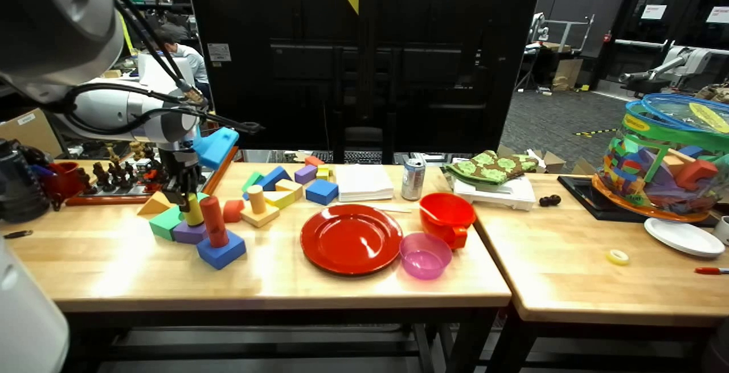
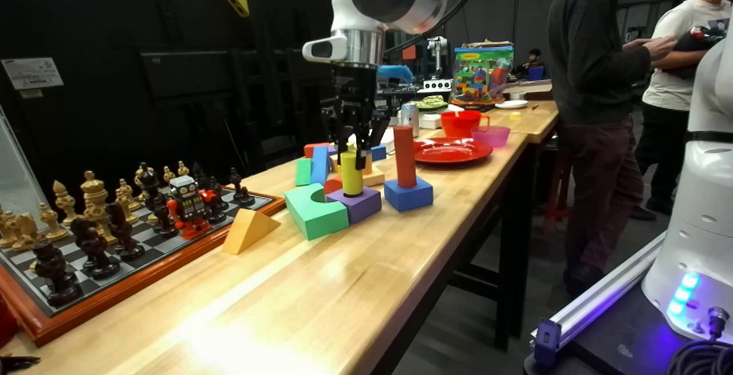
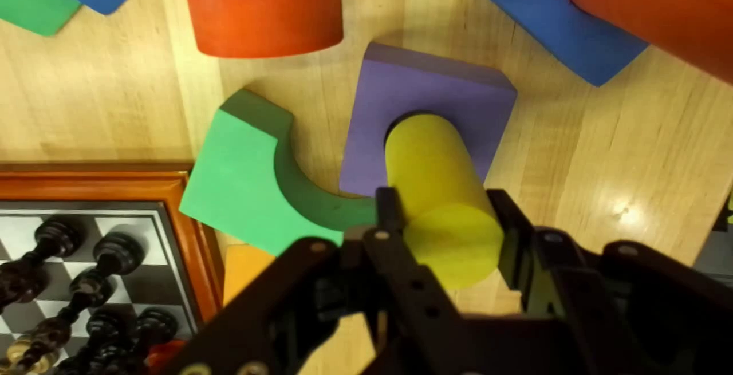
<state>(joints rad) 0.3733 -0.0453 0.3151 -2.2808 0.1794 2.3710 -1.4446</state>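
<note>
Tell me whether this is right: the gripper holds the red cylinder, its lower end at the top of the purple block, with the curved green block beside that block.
Red is wrong: the wrist view shows the gripper holding the yellow cylinder, its lower end at the top of the purple block, with the curved green block beside that block.
</note>
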